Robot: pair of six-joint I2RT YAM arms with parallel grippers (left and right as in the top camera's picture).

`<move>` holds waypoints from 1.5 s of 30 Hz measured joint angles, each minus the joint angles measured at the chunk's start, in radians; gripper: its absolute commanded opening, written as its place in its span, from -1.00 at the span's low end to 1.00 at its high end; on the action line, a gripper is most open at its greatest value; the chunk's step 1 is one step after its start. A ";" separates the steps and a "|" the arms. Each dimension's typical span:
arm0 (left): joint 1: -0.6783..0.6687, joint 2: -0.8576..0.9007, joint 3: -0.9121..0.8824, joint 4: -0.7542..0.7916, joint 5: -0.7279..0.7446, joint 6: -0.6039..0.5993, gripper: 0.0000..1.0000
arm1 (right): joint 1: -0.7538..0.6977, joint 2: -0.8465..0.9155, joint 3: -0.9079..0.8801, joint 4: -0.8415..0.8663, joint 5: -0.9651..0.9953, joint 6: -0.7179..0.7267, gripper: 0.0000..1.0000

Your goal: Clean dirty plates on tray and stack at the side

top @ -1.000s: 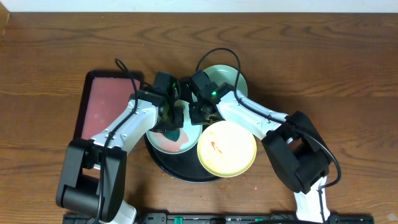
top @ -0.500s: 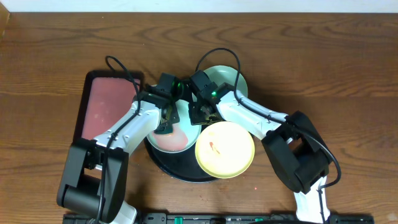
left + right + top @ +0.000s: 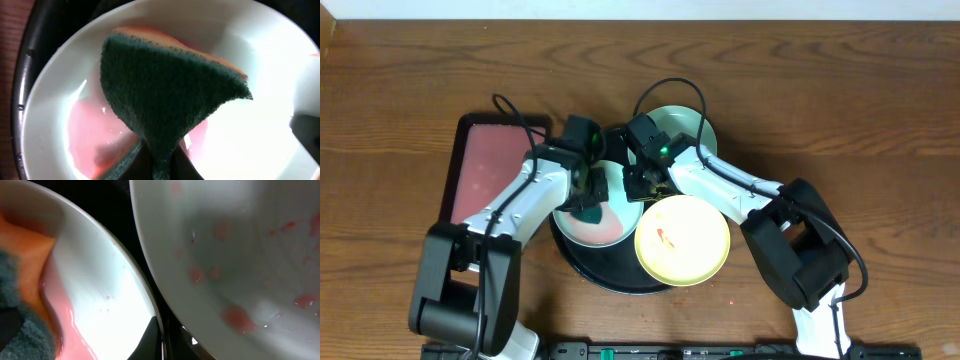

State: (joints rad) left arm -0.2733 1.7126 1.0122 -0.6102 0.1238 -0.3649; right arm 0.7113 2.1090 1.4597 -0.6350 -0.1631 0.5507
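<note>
**Overhead view.** You see three small round plates on and around the round glossy black tray (image 3: 578,262). The smeared mint-green plate (image 3: 608,230) lies inside the tray, its bowl filmed with pink. The pale yellow plate (image 3: 682,240), with a small red mark, overlaps the tray's right rim. The second mint-green plate (image 3: 692,124) lies at the tray's far edge. The left gripper (image 3: 588,198) presses a green scouring sponge (image 3: 590,212) onto the smeared plate. The right gripper (image 3: 638,185) sits at that plate's far-right rim. A rectangular red tray (image 3: 480,170) lies to the left on the brown wood-grain tabletop (image 3: 820,90).

**Left wrist view.** The left gripper (image 3: 161,169) is closed on the sponge (image 3: 165,90), whose green face has an orange backing. It lies against the smeared plate (image 3: 260,60).

**Right wrist view.** The smeared plate (image 3: 100,275) holds pooled pink liquid beside the sponge (image 3: 20,310). The second plate (image 3: 240,255) shows red flecks. The smeared plate's rim runs into the right gripper (image 3: 162,341). You cannot tell whether the jaws grip it.
</note>
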 measured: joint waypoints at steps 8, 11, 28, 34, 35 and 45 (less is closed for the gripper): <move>0.125 -0.103 0.068 -0.050 0.087 -0.005 -0.85 | -0.013 0.009 0.006 -0.003 -0.039 -0.002 -0.98; 0.170 -0.189 0.091 -0.075 0.089 -0.004 -0.85 | -0.016 0.010 0.006 -0.003 -0.051 -0.015 -0.98; 0.444 -0.332 0.096 -0.172 0.022 0.014 -0.85 | 0.040 -0.223 0.010 -0.066 0.241 -0.155 -0.98; 0.533 -0.318 0.096 -0.179 0.006 0.019 -0.85 | 0.137 -0.320 0.015 -0.067 0.576 -0.210 -0.98; 0.539 -0.315 0.096 -0.181 0.004 0.020 -0.85 | 0.159 -0.322 0.015 -0.065 0.634 -0.222 -0.98; 0.542 -0.282 0.096 -0.189 0.004 0.026 -0.85 | 0.380 -0.322 0.015 -0.055 1.168 -0.312 -0.98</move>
State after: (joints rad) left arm 0.2691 1.4307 1.1084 -0.7994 0.1276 -0.3389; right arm 1.0908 1.7866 1.4746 -0.6903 1.0046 0.2382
